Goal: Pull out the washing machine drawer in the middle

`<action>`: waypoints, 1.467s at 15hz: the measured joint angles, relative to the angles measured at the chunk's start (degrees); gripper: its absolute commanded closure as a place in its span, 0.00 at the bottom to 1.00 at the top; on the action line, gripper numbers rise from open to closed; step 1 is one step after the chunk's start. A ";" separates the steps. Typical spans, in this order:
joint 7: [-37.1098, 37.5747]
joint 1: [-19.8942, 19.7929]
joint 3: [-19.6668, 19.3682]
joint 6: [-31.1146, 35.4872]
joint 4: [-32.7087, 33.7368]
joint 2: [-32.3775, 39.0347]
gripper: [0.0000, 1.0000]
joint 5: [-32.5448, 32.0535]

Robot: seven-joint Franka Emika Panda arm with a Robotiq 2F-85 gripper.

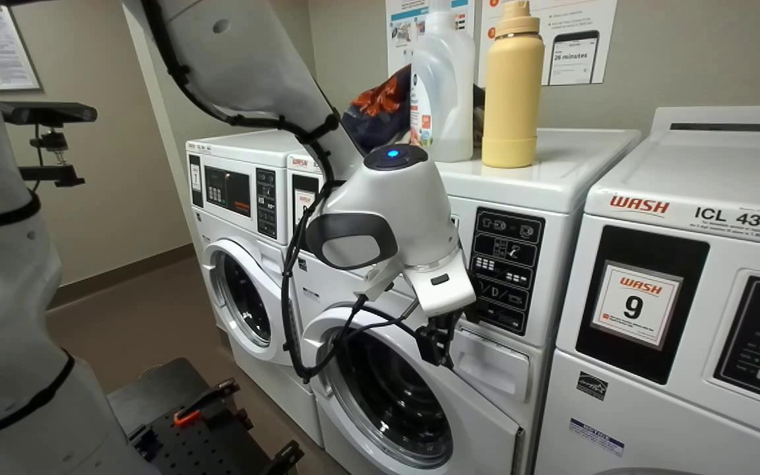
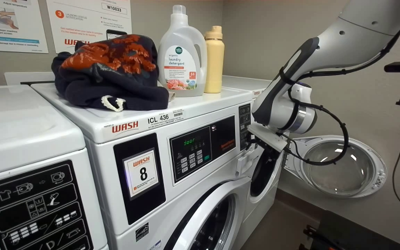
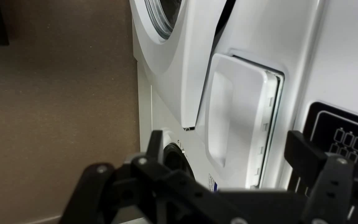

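Note:
The washing machine (image 1: 559,264) is the white front-loader in the middle; it also shows in an exterior view (image 2: 189,194) with an "8" sticker. Its small white drawer (image 1: 495,366) sits below the black keypad and shows in an exterior view (image 2: 244,164). In the wrist view the drawer (image 3: 242,115) stands slightly out of its slot, with its side edge and a dark gap visible. My gripper (image 3: 230,149) is open and empty, its fingers on either side of the lower part of the drawer. In both exterior views my gripper (image 1: 443,336) (image 2: 263,149) is close to the drawer; contact cannot be told.
The machine's round door (image 1: 485,415) is ajar beneath the drawer. A detergent bottle (image 2: 181,66), a yellow bottle (image 2: 214,62) and dark clothes (image 2: 109,80) stand on top. Washer 9 (image 1: 657,409) is alongside. Another porthole door (image 2: 339,170) hangs wide open.

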 measured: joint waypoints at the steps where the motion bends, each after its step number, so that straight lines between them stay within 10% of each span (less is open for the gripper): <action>1: 0.11 -0.04 -0.03 0.00 0.02 0.27 0.00 0.00; 22: -6.55 -7.11 4.80 -0.23 7.29 7.91 0.00 11.58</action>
